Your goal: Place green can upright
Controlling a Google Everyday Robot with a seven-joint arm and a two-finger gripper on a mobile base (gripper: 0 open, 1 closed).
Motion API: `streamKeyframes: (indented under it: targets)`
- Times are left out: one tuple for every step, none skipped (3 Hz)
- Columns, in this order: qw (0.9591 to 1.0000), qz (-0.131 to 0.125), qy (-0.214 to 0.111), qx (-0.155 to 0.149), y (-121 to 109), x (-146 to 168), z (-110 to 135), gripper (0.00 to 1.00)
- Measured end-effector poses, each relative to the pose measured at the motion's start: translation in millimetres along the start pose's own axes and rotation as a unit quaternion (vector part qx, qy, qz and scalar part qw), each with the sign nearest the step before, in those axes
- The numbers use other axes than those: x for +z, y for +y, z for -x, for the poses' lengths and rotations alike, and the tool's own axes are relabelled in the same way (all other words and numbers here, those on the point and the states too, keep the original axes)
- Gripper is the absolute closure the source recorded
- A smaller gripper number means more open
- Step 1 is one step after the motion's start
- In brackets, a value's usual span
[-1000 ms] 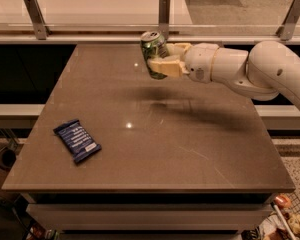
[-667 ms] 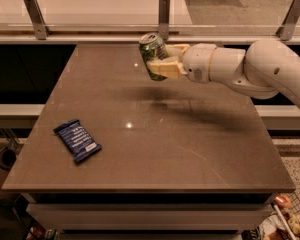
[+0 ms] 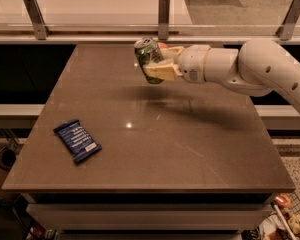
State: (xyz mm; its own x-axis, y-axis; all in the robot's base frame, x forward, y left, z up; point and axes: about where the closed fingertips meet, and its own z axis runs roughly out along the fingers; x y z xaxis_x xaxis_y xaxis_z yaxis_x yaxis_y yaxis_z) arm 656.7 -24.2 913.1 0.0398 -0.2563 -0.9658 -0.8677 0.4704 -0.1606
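While jaws hover above table [image 3: 190,154] | green can [image 3: 147,54] between them | seemingly tilted

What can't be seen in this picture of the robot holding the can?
Camera view:
- green can: far side covered by the gripper holding it above the table; label unreadable, too small.
- blue packet: print too small to read.
- arm: cut off by right edge; base unseen.

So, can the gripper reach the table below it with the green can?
Probably yes: the gripper holds the green can above a bare part of the table, and the blue packet lies well away, near the front edge.
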Motion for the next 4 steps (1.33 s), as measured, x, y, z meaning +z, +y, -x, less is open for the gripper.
streamKeyframes:
  targets:
    - [0.9999,0.015,0.0,0.003,3,14,-2,1.0]
    - [0.9996,0.026,0.003,0.013,6,21,-6,1.0]
    - [0.999,0.033,0.01,0.03,9,27,-17,1.0]
    - [0.9983,0.035,0.014,0.045,10,31,-27,1.0]
